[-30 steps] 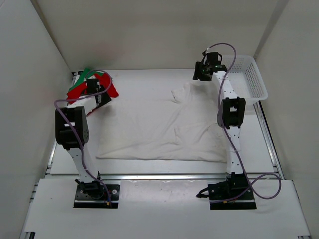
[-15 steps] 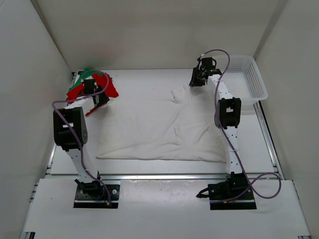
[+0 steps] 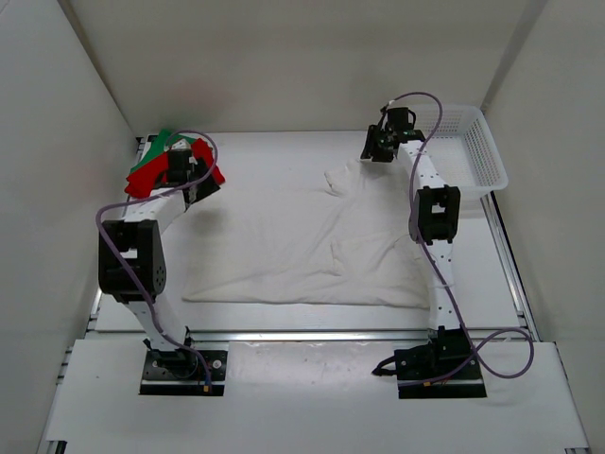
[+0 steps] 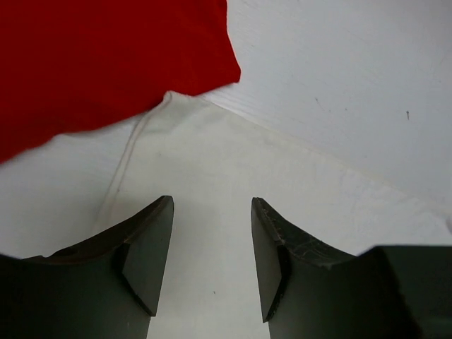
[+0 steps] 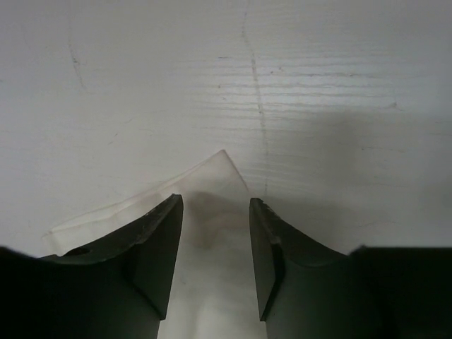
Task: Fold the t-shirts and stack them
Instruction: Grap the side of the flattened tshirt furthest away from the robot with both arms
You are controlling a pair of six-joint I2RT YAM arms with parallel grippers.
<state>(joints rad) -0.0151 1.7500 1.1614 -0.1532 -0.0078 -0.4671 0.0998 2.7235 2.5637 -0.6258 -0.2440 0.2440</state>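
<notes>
— White table (image 3: 274, 156); where are the shirts?
— white t-shirt (image 3: 302, 241) spread mid-table; red t-shirt (image 3: 142, 174) and green t-shirt (image 3: 162, 142) bunched at far-left corner.
— Grippers?
— left gripper (image 4: 212, 208) jaws parted over white cloth near red edge, holding nothing; right gripper (image 5: 215, 205) parted astride a white corner, nothing gripped.

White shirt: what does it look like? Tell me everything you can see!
The white shirt is plain, soft, wrinkly cloth with no picture on it. It lies spread out across the middle of the table. A stitched hem runs along its edge. Its far left corner touches the red shirt, and the left gripper hangs open just above it there. A pointed corner at the far right lies between the open fingers of the right gripper.
</notes>
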